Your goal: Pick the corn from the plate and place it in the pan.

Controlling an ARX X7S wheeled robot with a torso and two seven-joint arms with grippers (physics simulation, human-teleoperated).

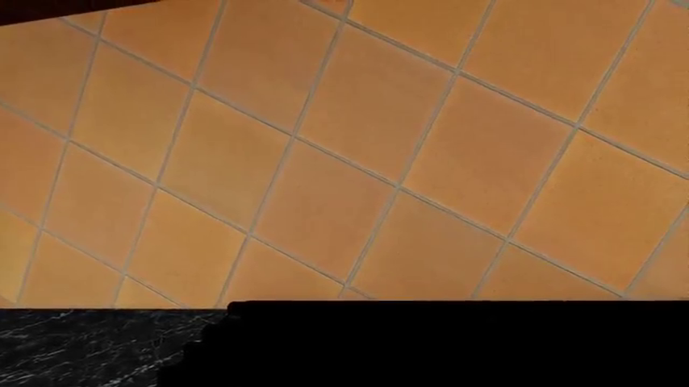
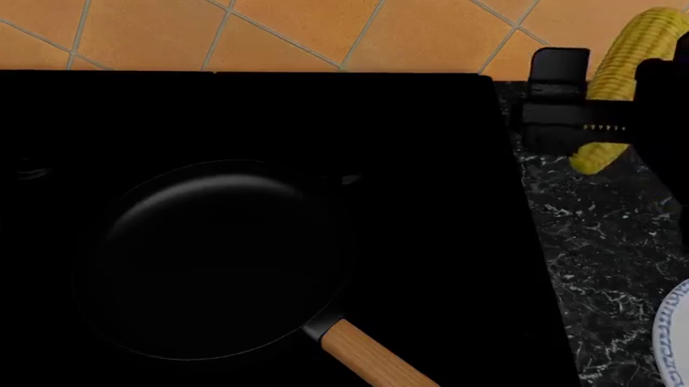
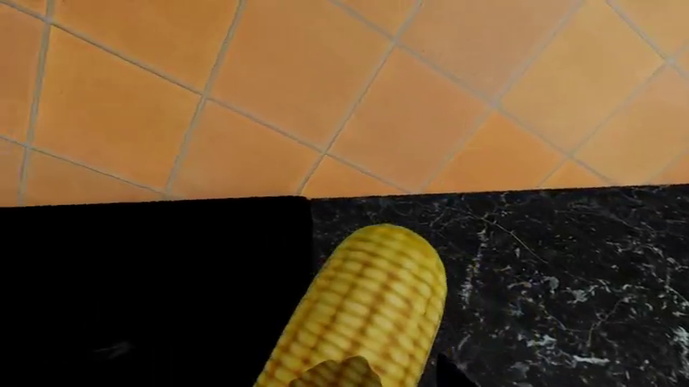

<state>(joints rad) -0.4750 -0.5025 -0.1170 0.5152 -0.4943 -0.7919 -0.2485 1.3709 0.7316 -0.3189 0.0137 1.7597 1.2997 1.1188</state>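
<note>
The yellow corn hangs steeply tilted at the far right of the head view. My right gripper is shut on it around its middle. It is over the black marble counter, right of the stove and behind and to the right of the pan. The right wrist view shows the corn close up, with its rounded end pointing toward the tiled wall. The black pan sits empty on the stove, its wooden handle pointing toward the front right. Only the plate's rim shows at the right edge. My left gripper is out of sight.
A black stovetop fills most of the head view. Black marble counter lies to its right. An orange tiled wall runs along the back. The left wrist view shows the tiles and the marble counter.
</note>
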